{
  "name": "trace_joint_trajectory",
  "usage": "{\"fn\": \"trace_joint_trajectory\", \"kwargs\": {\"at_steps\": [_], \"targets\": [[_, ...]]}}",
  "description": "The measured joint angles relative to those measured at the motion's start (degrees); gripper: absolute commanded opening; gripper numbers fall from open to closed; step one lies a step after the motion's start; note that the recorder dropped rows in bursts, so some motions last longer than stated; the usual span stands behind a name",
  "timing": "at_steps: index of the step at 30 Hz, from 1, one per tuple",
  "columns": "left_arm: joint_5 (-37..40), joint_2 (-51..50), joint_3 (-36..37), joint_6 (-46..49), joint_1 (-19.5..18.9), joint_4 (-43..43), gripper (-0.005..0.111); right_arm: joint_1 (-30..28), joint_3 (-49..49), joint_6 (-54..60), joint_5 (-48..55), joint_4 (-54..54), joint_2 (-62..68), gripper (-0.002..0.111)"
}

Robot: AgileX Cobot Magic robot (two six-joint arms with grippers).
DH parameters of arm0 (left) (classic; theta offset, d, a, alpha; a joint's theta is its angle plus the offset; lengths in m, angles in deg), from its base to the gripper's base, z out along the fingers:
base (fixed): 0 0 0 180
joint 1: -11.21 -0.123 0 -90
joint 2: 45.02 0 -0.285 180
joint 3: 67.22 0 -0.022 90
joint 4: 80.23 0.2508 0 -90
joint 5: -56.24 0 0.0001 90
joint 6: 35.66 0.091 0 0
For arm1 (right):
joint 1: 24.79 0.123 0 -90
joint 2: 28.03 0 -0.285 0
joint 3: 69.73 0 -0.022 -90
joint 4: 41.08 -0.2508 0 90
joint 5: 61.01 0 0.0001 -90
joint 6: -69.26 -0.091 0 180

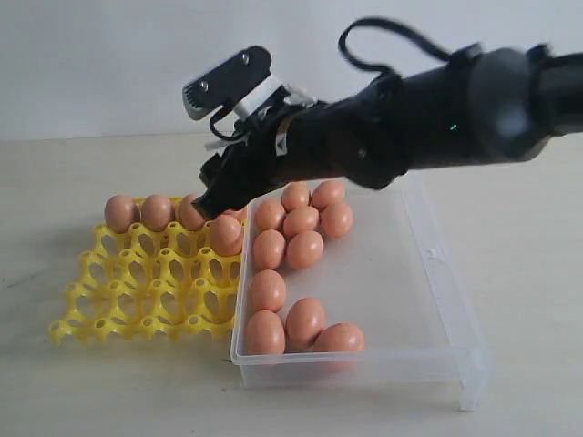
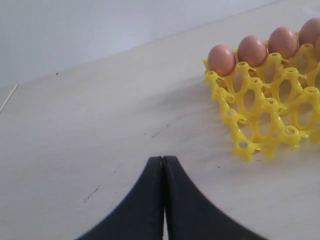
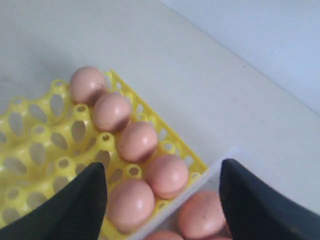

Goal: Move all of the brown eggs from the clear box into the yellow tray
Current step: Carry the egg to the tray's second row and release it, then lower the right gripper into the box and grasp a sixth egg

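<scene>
The yellow tray [image 1: 127, 300] lies left of the clear box [image 1: 428, 273]. Brown eggs [image 1: 157, 211] line the tray's back row, and one more [image 1: 226, 234] sits in the second row. Several brown eggs [image 1: 305, 248] lie loose in the clear box. My right gripper [image 1: 214, 196] reaches across and hangs over the tray's corner beside the box. In the right wrist view this gripper [image 3: 162, 166] is open and holds nothing, with tray eggs [image 3: 131, 204] below it. My left gripper [image 2: 163, 159] is shut and empty above bare table, near the tray [image 2: 260, 125].
The box's rim [image 3: 210, 175] runs right against the tray's edge under the right gripper. Most tray cups [image 1: 164, 273] toward the front stand unfilled. Bare table surrounds both containers.
</scene>
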Motion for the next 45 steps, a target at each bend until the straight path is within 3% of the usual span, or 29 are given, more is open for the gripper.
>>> {"fn": "trace_joint_trajectory", "kwargs": {"at_steps": [6, 10, 17, 22, 45], "targets": [[0.0, 0.0, 0.0, 0.0, 0.0, 0.0, 0.000, -0.1, 0.0, 13.4, 23.1, 12.9, -5.1, 0.052], [0.0, 0.0, 0.0, 0.0, 0.0, 0.0, 0.000, -0.5, 1.0, 23.0, 28.6, 14.5, -3.6, 0.052], [0.0, 0.0, 0.0, 0.0, 0.0, 0.0, 0.000, -0.5, 1.7, 31.0, 27.2, 14.6, 3.0, 0.052], [0.0, 0.0, 0.0, 0.0, 0.0, 0.0, 0.000, -0.5, 1.7, 33.5, 23.0, 14.6, 5.8, 0.059], [0.0, 0.0, 0.0, 0.0, 0.0, 0.0, 0.000, -2.9, 1.7, 35.9, 10.1, 21.0, 11.8, 0.058]]}}
